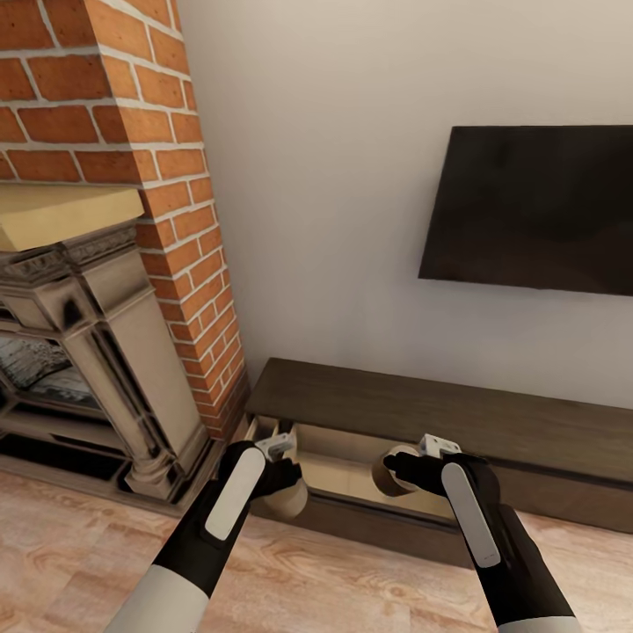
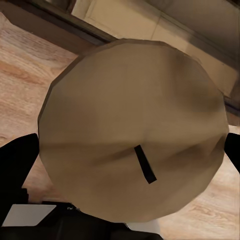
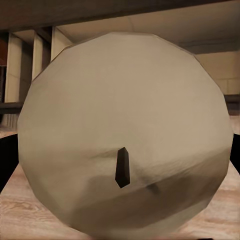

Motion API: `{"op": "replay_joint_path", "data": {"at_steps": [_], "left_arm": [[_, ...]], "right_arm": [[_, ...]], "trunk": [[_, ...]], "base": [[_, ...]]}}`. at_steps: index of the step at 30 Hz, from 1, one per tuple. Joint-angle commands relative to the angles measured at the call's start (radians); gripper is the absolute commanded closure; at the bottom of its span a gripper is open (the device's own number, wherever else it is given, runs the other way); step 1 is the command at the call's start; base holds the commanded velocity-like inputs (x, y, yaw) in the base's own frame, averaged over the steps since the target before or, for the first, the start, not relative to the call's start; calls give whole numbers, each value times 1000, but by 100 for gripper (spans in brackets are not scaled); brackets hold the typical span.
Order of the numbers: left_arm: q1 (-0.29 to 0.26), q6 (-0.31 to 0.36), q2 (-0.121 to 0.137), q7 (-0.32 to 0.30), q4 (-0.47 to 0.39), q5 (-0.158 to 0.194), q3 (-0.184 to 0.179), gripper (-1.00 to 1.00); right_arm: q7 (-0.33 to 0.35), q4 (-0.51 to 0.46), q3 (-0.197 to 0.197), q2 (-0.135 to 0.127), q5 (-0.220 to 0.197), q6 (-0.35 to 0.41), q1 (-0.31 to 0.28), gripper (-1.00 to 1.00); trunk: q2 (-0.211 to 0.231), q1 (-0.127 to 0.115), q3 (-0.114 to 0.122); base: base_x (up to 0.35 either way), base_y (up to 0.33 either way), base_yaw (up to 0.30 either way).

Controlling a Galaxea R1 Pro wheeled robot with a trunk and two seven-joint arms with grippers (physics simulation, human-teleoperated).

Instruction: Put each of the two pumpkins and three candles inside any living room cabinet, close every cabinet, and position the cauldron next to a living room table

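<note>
Two candles ride in the robot's grippers in front of the living-room cabinet, whose pale-wood drawer stands pulled open below a wall-mounted television. The left gripper is closed around one candle just outside the drawer's front edge, low over the wooden floor; the left wrist view puts that candle's flat top and dark wick square to the lens, black fingers flanking it on both sides. The right gripper clasps the second candle just in front of the open drawer, and the right wrist view shows its top and wick with the drawer's interior behind. A brick fireplace stands to the left.

Both candles appear stiff, light and smooth-sided, so the hold across the round body, fingers on opposite sides, looks the sound one; a smooth cylinder could slip or roll if let go from height or on its side. Lowering each close to the drawer floor before letting go seems prudent. The pumpkins and cauldron are out of sight in these views.
</note>
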Motion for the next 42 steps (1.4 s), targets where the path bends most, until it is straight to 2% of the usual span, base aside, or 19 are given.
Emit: {"op": "replay_joint_path", "data": {"at_steps": [1,3,8,13,15,30,42], "left_arm": [[-2,2,0,10,-5,10,-1,100],[-3,2,0,10,-18,9,-7,100],[-4,2,0,12,-36,8,-50,100],[7,4,0,12,-171,9,-58,100],[11,4,0,12,-189,8,-59,100],[14,3,0,13,-196,8,-59,100],[14,1,0,13,-193,9,-58,100]], "right_arm": [[-10,-1,1,0,-10,2,-1,100],[-10,-1,0,0,-10,1,-1,100],[-10,-1,1,0,-10,1,-1,100],[-9,-1,2,0,-11,0,0,100],[-9,-1,3,0,-10,-1,0,100],[-8,-3,10,-2,-9,-6,5,100],[-9,-4,1,0,-10,-3,4,100]], "trunk": [[-1,0,-1],[-1,0,-1],[-1,0,-1],[-1,0,-1],[-1,0,-1],[-1,0,-1],[-1,0,-1]], "base": [[60,-96,0],[78,-144,0],[22,-39,0],[2,-3,0],[0,0,0],[79,0,0],[3,10,0]]}}
